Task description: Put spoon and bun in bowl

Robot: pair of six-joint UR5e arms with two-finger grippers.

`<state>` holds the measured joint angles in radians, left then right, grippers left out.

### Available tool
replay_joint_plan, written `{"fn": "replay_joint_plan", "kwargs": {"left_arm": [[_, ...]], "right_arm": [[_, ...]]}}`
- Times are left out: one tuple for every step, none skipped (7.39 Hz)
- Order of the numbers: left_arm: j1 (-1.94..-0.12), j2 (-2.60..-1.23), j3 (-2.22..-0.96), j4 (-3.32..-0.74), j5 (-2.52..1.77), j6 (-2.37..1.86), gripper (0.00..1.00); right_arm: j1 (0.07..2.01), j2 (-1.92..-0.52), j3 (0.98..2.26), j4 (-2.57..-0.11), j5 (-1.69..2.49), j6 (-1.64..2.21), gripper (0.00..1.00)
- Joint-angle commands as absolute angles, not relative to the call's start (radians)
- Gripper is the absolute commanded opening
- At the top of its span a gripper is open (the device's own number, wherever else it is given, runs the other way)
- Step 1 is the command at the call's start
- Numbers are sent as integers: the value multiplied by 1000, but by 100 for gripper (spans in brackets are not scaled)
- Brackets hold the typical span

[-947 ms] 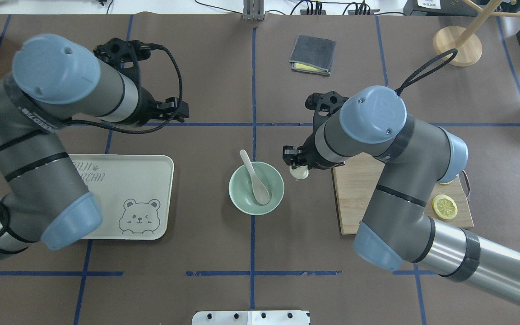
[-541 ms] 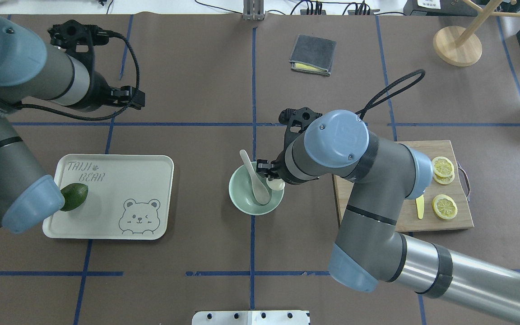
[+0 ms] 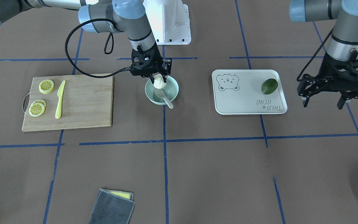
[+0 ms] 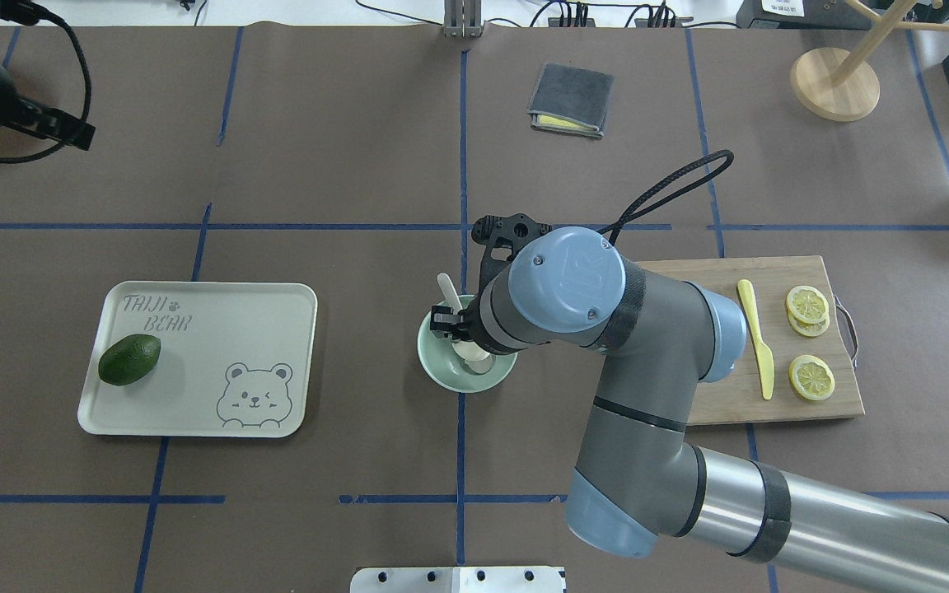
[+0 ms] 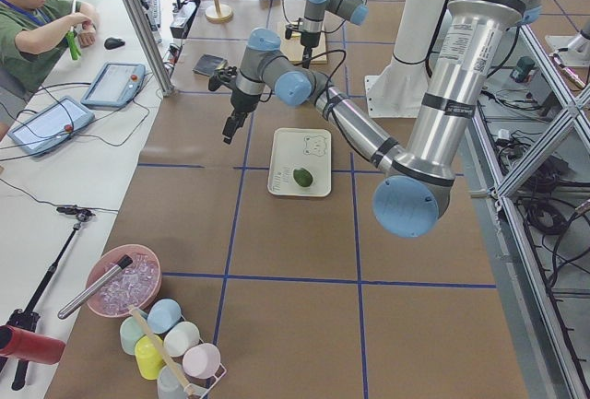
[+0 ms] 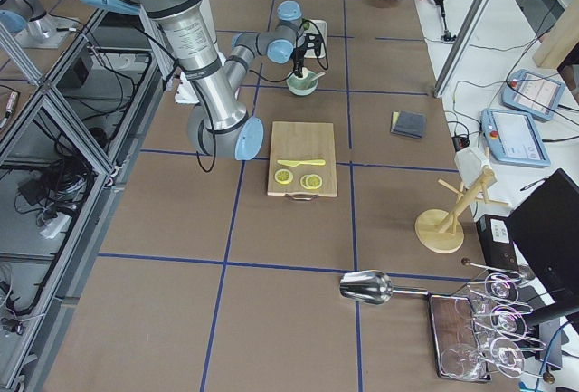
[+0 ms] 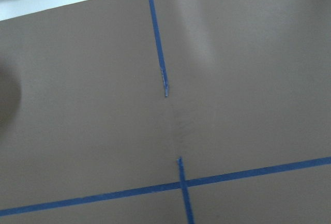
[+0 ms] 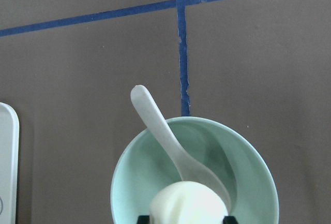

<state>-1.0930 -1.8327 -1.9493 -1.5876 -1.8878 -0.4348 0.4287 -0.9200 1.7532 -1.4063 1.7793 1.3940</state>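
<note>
The mint-green bowl [image 3: 175, 88] stands at the table's middle. The white spoon [image 3: 164, 97] lies in it, its handle resting over the rim. My right gripper [image 3: 159, 80] is opening to let go of the white bun [image 3: 159, 83] just over the bowl's inside. In the right wrist view the bun [image 8: 189, 203] sits at the bottom edge above the spoon [image 8: 164, 135] and the bowl [image 8: 123, 182]. In the overhead view my right arm hides part of the bowl [image 4: 435, 361]. My left gripper [image 3: 322, 103] is open and empty, far off beside the tray.
A white bear-print tray [image 3: 244, 99] holds a dark green fruit [image 3: 269, 86]. A wooden board [image 3: 82, 102] carries lemon slices [image 3: 46, 86] and a yellow knife [image 3: 60, 99]. A grey cloth [image 4: 571, 100] and a wooden stand [image 4: 834, 82] lie at the far side.
My right gripper has carried the bun leftward from beside the bowl to over it. My left arm has swung out to the far left, uncovering the tray and the green fruit.
</note>
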Motion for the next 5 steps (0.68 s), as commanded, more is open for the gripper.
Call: {"fn": "replay_joint_plan", "kwargs": {"left_arm": [[-1248,-1793,-1876,-1607,-1976,-200,100],[-1294,-1784,-1835,-1614,-2005,-133,100],[-1337,-1772,-1795,-1614,-2055,-58,100],[-1398,-1746,-1752,-1615,-2089,16,100],[-1443,-1737,-1699,-1615,-2124,90,100]], "right_arm": [[429,-913,1752,-1407,1778,1394,100],[433,-911,1753,-1404,1775,1394,100],[439,-911,1755,-1404,1773,1391,100],[458,-920,1770,-1407,1785,1382,100],[486,-952,1808,-1437,1805,1368,100]]}}
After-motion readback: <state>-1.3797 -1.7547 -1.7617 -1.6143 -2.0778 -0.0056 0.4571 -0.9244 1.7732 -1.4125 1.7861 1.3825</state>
